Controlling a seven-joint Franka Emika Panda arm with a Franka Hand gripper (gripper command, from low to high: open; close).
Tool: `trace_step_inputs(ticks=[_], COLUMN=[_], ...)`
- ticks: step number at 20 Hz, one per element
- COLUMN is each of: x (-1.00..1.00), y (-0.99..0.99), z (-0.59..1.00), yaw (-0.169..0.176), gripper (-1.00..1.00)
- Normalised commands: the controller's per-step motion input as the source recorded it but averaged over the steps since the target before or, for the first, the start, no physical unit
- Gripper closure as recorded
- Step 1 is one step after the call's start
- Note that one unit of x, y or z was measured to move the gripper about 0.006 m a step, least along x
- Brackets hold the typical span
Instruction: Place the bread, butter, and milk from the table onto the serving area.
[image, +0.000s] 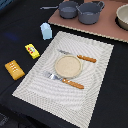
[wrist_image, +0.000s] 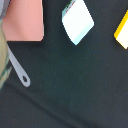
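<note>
The orange-brown bread (image: 15, 69) lies on the black table (image: 17, 25) at the exterior view's left. The bright-yellow butter (image: 32, 50) lies between the bread and the pale-blue milk (image: 45, 31), which stands upright by the far left corner of the serving area (image: 97, 82). The beige striped mat bears a tan plate (image: 67, 65) and two pieces of orange-handled cutlery (image: 80, 57). None of the three items is on the mat. The wrist view shows the milk (wrist_image: 77, 21) from above and an edge of the butter (wrist_image: 122, 30). A gripper finger shows at the wrist view's left edge.
A pinkish-brown board (image: 107, 29) at the back carries two grey pots (image: 90, 12) and a tan bowl (image: 123, 17). The wrist view shows the board's corner (wrist_image: 22, 20) and a grey pot handle (wrist_image: 19, 70) over the black table.
</note>
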Motion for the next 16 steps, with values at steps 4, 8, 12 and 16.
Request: trace_step_inputs(ticks=[4, 8, 12, 16], x=[-0.03, 0.0, -0.06, -0.02], y=[-0.04, -0.13, -0.5, -0.71], z=[0.0, -0.08, -0.34, -0.33], yaw=[0.0, 0.0, 0.0, 0.0], gripper=[-1.0, -1.0, -1.0, -1.0])
